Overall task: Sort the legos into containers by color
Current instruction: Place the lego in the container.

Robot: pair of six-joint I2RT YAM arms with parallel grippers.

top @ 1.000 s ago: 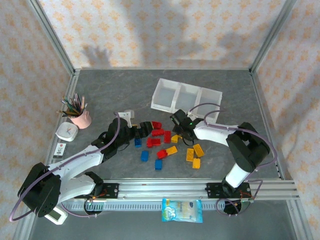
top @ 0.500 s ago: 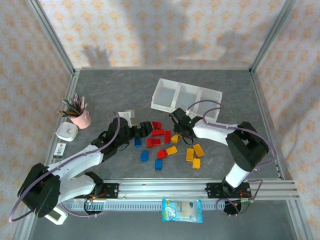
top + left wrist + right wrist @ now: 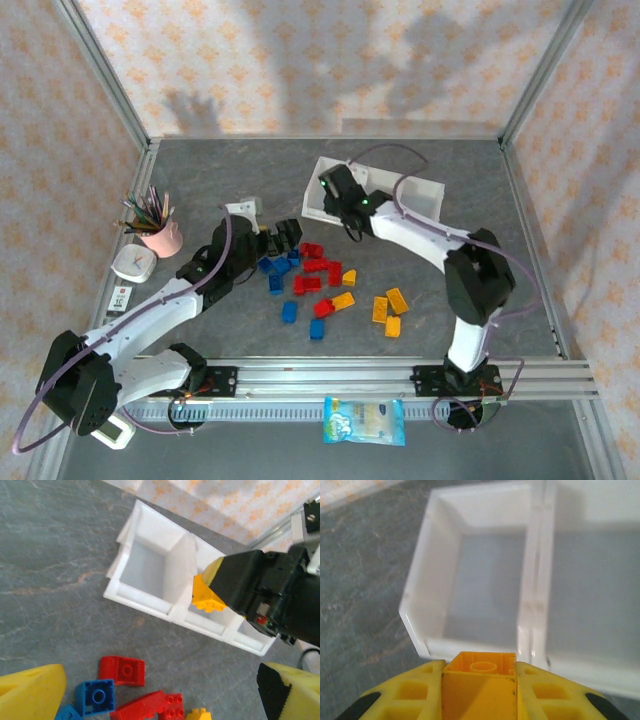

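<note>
Right pincer (image 3: 480,692), clamped on a yellow lego (image 3: 480,666), hovers above the tray (image 3: 142,600) for release; left pincer (image 3: 160,680) spread nearby.

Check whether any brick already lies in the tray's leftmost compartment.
No: in the left wrist view the leftmost compartment of the tray has a bare white floor with no brick on it.

The right gripper (image 3: 210,587) at 3 o'clock pinches a yellow-orange lego (image 3: 206,600) over the white tray (image 3: 142,599); a red lego (image 3: 121,670) and a blue lego (image 3: 95,697) lie at 6 o'clock.
</note>
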